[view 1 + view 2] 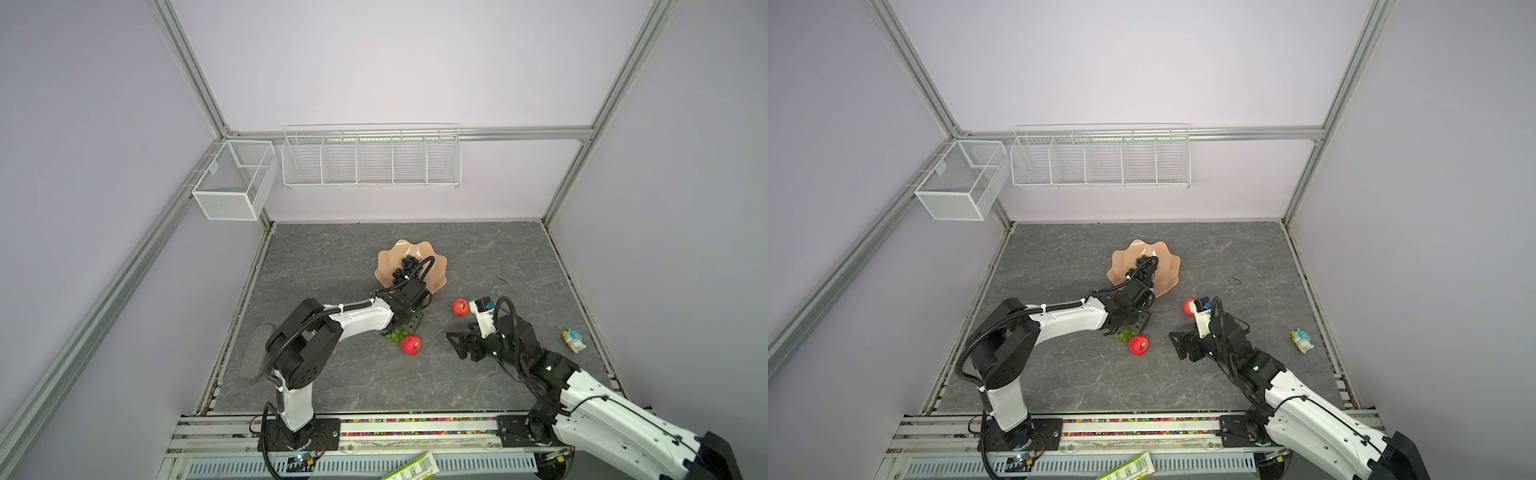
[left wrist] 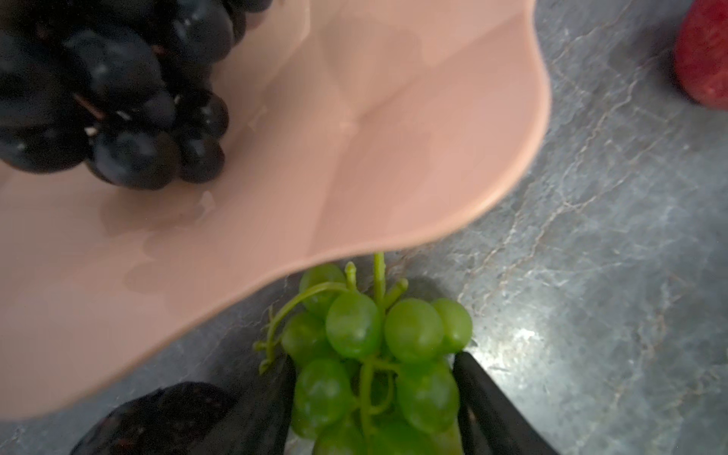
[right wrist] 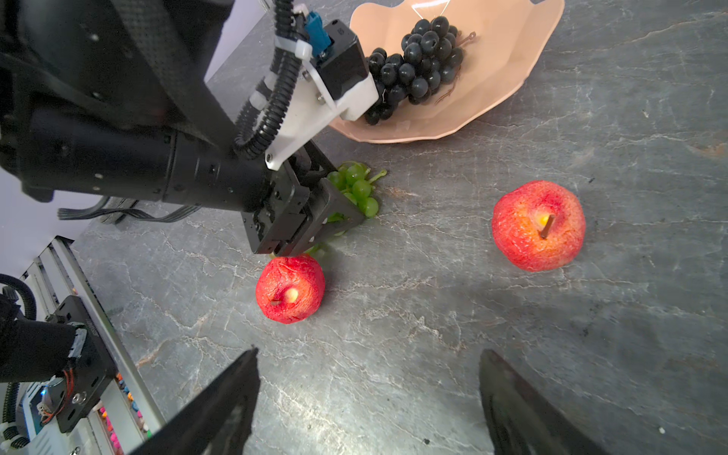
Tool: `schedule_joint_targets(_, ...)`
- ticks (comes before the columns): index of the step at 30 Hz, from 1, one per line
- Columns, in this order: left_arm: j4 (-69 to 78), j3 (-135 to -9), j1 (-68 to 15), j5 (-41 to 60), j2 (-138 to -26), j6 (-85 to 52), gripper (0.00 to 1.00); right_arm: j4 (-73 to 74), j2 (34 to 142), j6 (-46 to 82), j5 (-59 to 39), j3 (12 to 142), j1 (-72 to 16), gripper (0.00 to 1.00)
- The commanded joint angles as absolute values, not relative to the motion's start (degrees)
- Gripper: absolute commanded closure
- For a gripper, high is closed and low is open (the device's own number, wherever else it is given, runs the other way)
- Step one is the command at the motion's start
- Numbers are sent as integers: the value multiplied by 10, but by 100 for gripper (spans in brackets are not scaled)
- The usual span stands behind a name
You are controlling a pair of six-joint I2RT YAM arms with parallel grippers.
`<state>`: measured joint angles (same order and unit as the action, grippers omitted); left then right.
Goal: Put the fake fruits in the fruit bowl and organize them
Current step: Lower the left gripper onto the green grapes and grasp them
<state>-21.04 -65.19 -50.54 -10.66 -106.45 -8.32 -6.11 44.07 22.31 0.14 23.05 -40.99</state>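
Fingers (image 2: 480,398) of the left claw (image 2: 374,356) stood fairly wide, one on each side of the green grapes (image 2: 354,327) and close against them. Whether they gripped the bunch could not be told. The green grapes lay on the counter (image 2: 591,275), just outside the wavy rim of the bowl (image 2: 394,118). Beside that claw, near the same rim, a dark bumpy avocado (image 2: 157,417) showed only as a blur. Black grapes (image 3: 421,67) sat inside the bowl.

In a top view, the first apple (image 1: 410,345) lay just beside the green grapes, on their side away from the bowl. The second apple (image 1: 460,307) rested near the bowl's front right, apart from it.

The right claw (image 3: 368,350) hung over the counter in front of the bowl, past both apples, spread wide and empty. A small toy (image 1: 573,340) lay well to the right of the bowl, and a grey pad (image 1: 255,349) well to its left. White wire baskets (image 1: 372,160) hung on the wall behind the bowl.
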Motion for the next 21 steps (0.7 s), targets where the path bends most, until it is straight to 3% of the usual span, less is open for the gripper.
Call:
schedule_joint_targets(1, -208, -668, -511, -92, -1087, -86, 39, -48, 445, 222, 2, 232, -414, 12)
schedule_joint_targets(5, -200, -666, -511, -78, -1097, -86, 47, -47, 447, 224, 0, 232, -414, 12)
schedule_joint_targets(10, -169, -642, -511, -71, -1076, -87, 64, -54, 440, 223, 0, 233, -415, 12)
schedule_joint_targets(21, -140, -587, -511, -81, -954, -47, 78, -41, 456, 222, -1, 239, -416, 12)
